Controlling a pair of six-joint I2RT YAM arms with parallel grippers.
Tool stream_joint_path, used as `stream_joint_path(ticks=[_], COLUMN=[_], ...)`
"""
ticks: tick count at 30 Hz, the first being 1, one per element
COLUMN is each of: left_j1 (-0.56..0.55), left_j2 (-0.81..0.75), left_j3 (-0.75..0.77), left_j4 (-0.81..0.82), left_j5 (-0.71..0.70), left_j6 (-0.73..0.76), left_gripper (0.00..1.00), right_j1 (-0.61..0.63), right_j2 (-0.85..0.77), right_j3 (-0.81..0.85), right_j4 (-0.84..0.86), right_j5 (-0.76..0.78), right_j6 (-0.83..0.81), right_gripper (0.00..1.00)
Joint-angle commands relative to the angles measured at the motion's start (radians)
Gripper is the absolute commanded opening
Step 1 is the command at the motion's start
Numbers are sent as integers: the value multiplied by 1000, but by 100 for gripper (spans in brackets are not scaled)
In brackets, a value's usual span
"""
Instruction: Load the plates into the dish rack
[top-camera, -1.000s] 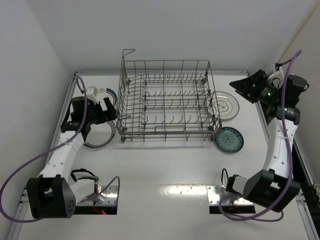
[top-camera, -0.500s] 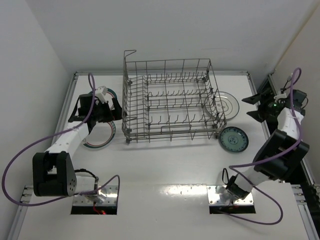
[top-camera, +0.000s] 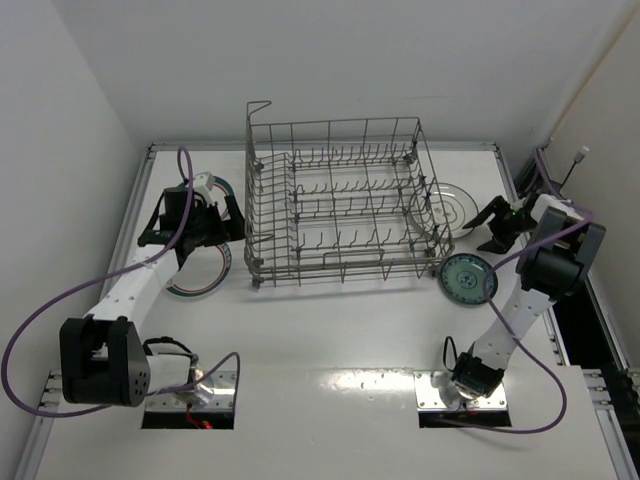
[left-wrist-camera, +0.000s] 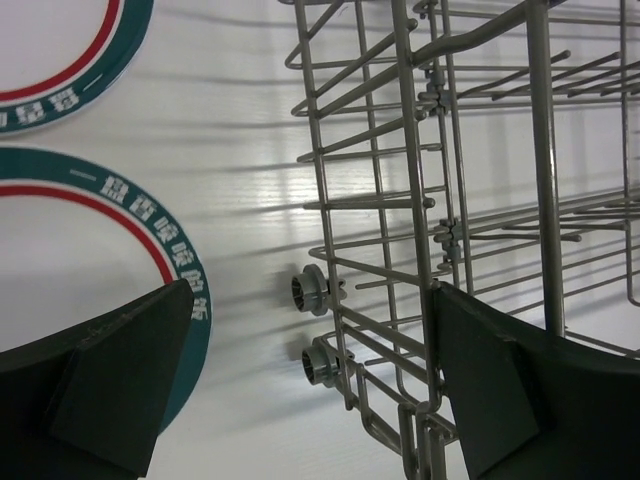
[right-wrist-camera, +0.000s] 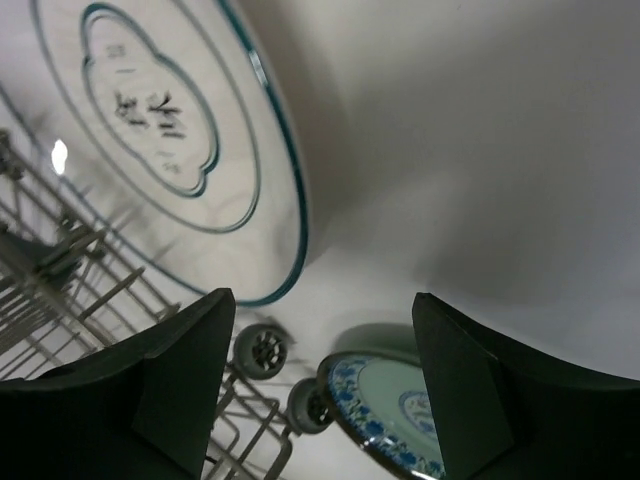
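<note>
The dish rack (top-camera: 340, 200) stands mid-table with no plates in it. Two white plates with green-and-red rims lie left of it, one near (top-camera: 200, 272) and one farther back (top-camera: 218, 187), partly hidden by my left arm. Both show in the left wrist view (left-wrist-camera: 150, 240) (left-wrist-camera: 60, 80). My left gripper (top-camera: 232, 218) (left-wrist-camera: 320, 400) is open and empty beside the rack's left wall (left-wrist-camera: 450, 200). Right of the rack lie the white plate with a thin dark rim (top-camera: 455, 205) (right-wrist-camera: 180, 130) and the smaller teal plate (top-camera: 467, 278) (right-wrist-camera: 400, 410). My right gripper (top-camera: 487, 227) (right-wrist-camera: 320, 390) is open and empty just right of them.
The rack has small grey wheels at its lower corners (left-wrist-camera: 312, 292) (right-wrist-camera: 262, 350). White walls enclose the table on the left, back and right. The arm bases (top-camera: 190, 385) sit at the near edge.
My right gripper has come down from high above the table to just beside the dark-rimmed and teal plates. My left gripper moved slightly toward the rack's left wall earlier and is still moving slowly.
</note>
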Motion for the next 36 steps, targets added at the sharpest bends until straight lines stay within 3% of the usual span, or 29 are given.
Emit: stream_joint_path(ticks=[1, 5, 11, 16, 21, 29, 36], left_j1=[5, 5, 5, 5, 5, 5, 5], left_j2=[-61, -101, -101, -91, -81, -72, -63], left_j3=[54, 63, 72, 72, 72, 72, 72], left_j4=[-88, -122, -144, -153, -153, -144, -135], left_j5=[-275, -441, -493, -503, -503, -463, -454], left_j6=[-17, -44, -69, -78, -78, -69, -69], left_gripper=[100, 100, 100, 100, 100, 100, 100], right_j1=[23, 65, 97, 106, 97, 129, 175], right_j2=[40, 111, 212, 245, 160, -155, -312], right_j3=[93, 162, 315, 360, 303, 251, 380], right_j4=[-23, -23, -68, -109, -88, -54, -115], right_j5=[77, 86, 109, 144, 201, 324, 521], right_j6=[-25, -13, 8, 8, -13, 7, -11], right_gripper=[68, 54, 34, 0, 0, 0, 0])
